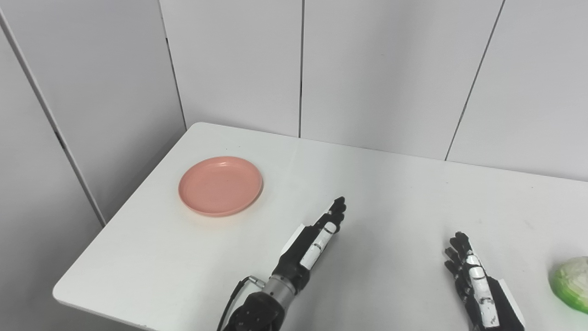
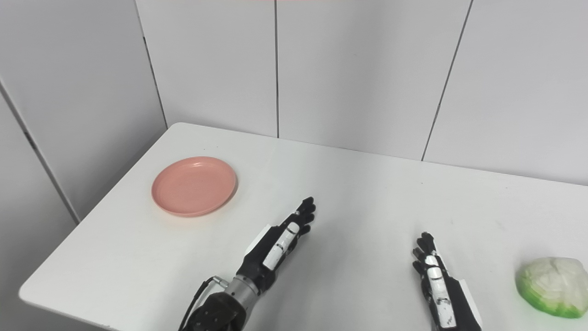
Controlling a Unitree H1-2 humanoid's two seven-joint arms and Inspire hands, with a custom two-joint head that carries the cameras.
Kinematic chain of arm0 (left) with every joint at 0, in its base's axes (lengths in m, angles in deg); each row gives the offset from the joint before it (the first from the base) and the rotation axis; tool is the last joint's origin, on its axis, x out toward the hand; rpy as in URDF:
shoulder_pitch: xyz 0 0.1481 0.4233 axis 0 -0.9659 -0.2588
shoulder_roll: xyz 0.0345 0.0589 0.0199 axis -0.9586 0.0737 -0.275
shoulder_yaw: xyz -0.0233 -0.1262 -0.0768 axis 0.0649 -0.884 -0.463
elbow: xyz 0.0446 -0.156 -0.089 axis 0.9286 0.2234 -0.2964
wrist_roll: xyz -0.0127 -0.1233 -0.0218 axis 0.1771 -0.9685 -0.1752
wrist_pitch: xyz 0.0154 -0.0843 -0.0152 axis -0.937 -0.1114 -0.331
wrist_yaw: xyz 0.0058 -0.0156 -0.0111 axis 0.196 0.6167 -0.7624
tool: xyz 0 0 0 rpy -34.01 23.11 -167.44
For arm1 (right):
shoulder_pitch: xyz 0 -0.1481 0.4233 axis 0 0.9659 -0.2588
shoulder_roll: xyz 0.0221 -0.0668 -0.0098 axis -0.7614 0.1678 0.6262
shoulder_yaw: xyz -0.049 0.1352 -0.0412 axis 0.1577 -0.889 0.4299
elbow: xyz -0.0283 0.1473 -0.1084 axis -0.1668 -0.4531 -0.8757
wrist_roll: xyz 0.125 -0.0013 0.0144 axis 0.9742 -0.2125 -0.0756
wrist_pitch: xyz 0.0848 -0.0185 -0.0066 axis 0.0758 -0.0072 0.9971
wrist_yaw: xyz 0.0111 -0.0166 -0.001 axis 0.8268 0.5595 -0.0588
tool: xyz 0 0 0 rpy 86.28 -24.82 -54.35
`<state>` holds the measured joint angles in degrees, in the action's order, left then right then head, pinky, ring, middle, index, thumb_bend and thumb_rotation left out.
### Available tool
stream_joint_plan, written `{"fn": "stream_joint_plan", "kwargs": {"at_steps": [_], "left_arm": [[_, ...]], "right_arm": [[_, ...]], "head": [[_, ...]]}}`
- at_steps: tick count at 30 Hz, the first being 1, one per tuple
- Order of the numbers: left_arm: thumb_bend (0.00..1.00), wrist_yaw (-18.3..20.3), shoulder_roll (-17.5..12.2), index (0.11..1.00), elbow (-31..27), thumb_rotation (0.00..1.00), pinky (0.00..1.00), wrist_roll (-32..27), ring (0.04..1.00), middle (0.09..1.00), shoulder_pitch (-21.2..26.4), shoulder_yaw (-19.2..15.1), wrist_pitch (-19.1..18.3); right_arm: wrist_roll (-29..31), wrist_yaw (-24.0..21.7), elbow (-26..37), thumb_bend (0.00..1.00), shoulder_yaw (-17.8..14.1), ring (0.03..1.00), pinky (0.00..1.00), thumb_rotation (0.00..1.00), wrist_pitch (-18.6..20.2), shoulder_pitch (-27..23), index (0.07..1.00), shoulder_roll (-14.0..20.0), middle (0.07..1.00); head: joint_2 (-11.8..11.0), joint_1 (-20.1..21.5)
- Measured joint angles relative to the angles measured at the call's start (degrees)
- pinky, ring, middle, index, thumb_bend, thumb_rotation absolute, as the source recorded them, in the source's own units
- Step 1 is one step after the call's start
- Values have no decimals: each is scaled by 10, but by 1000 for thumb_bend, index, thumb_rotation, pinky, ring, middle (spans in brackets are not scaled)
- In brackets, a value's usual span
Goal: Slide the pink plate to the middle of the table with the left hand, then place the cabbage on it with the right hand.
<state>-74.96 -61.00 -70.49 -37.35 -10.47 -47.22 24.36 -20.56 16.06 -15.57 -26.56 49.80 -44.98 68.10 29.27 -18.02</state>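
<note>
- Watching from beside the table [image 1: 395, 193], I judge step 1 to be the one in hand: the pink plate [image 1: 220, 185] sits towards the far left part of the tabletop, nowhere near the middle, and nothing touches it.
- The left hand [image 1: 317, 241] hovers low over the table, well apart from the plate and to its right, nearer the front edge; its fingers are stretched out straight and close together, holding nothing.
- To do the slide well, I would bring that hand round to the plate's left or far side, lay flat fingers against the rim and push it towards the centre, keeping the pressure low so the rim does not tip up.
- A light plate on a smooth white top will likely glide easily, so a slow, steady push seems wiser than a shove.
- The right hand [image 2: 438, 285] waits near the front right, fingers extended and empty, with the cabbage [image 2: 553, 286] just beyond it to the right, near the table's right side and partly cut off in the left eye view.
- The plate is round, shallow and salmon pink with a low raised rim, matte, clean and empty.
- The cabbage looks pale green and white, a rounded head with a glossy surface, possibly wrapped.
</note>
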Motion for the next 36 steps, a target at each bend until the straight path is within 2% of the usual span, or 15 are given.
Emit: {"fn": "stream_joint_plan", "kwargs": {"at_steps": [4,8,13,19,26,29,36], "left_arm": [[475,0,-9,994,-48,1000,1000,-12,997,996,12,-14,-34],[504,-2,-17,974,-74,1000,998,-25,971,977,46,-34,-70],[511,-2,-30,942,-88,1000,978,-33,959,957,76,-48,-96],[506,-20,-62,912,-108,1000,952,-37,929,932,128,-98,-113],[486,-34,-90,904,-107,1000,927,-39,928,917,157,-132,-126],[465,-35,-113,901,-101,1000,900,-50,913,911,169,-156,-134],[455,-48,-168,897,-43,1000,925,-80,908,915,211,-216,-132]], "right_arm": [[0,0,1,178,-1,1000,1000,1000,2,0,1000,0,1000],[1,0,1,176,-1,1000,1000,1000,3,0,1000,1,1000],[4,-1,1,160,-2,1000,1000,1000,3,0,1000,1,1000],[10,-3,1,151,-3,1000,1000,1000,3,0,1000,4,1000],[11,-6,1,158,-3,1000,1000,1000,3,-1,1000,7,1000],[11,-7,1,157,-3,1000,1000,1000,3,-1,1000,9,1000],[14,-7,2,154,-5,1000,1000,1000,4,-1,1000,10,1000]], "head": [[4,-6],[6,-10],[4,-19],[4,-24],[8,-30],[10,-31],[12,-38]]}}
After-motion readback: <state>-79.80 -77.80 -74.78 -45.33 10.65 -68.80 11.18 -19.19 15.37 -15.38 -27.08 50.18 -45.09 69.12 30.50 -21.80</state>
